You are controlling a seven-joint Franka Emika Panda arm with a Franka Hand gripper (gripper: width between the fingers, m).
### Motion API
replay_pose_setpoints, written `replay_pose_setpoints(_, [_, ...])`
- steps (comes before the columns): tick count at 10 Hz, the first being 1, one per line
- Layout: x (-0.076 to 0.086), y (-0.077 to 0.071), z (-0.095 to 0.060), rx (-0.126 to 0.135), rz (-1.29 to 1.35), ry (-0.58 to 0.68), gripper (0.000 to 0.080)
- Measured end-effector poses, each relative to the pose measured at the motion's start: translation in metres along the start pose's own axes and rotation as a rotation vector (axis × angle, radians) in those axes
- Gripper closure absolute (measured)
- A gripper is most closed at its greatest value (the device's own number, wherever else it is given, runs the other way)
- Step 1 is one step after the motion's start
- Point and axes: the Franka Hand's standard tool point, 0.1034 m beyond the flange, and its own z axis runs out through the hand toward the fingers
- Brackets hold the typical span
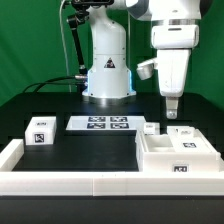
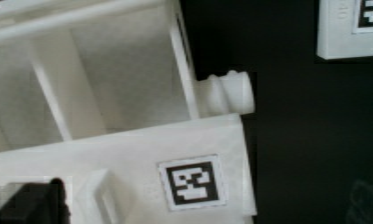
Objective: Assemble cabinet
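Note:
The cabinet [image 1: 160, 152] is a large white box-shaped body with marker tags, lying at the exterior view's right near the front. My gripper [image 1: 172, 112] hangs straight above its far part, pointing down, a little clear of it. In the wrist view the cabinet [image 2: 94, 90] fills most of the picture, showing inner ribs, a round white knob [image 2: 231, 92] on its side and a tag [image 2: 195, 183]. My gripper [image 2: 201, 206] looks open and empty; one dark finger [image 2: 32, 205] shows beside the body. A small white tagged block [image 1: 40, 130] lies at the exterior view's left.
The marker board [image 1: 100, 123] lies in the middle in front of the arm's base [image 1: 107, 75]; its corner shows in the wrist view [image 2: 352, 25]. A low white fence [image 1: 70, 182] runs along the front and left. A small white piece [image 1: 150, 127] lies by the cabinet's far corner.

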Motion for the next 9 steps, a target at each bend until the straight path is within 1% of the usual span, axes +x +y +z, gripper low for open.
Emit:
replay_pose_setpoints(1, [-0.004,-0.007,0.004,0.011,0.008,-0.005,0.0002])
replay_pose_setpoints(2, [-0.011,-0.019,0.007,0.007,0.006,0.000,0.0002])
replay_pose_setpoints(3, [-0.020,-0.041,0.013,0.008,0.005,0.003,0.0002])
replay_pose_setpoints(4, [-0.025,-0.055,0.019,0.020,0.005,0.002,0.0002])
replay_pose_setpoints(5, [-0.030,-0.066,0.025,0.037,0.008,-0.003,0.0002])
replay_pose_setpoints(6, [-0.030,-0.064,0.024,0.036,0.008,-0.004,0.0002])
replay_pose_setpoints(9, [-0.030,-0.064,0.024,0.036,0.008,-0.004,0.0002])
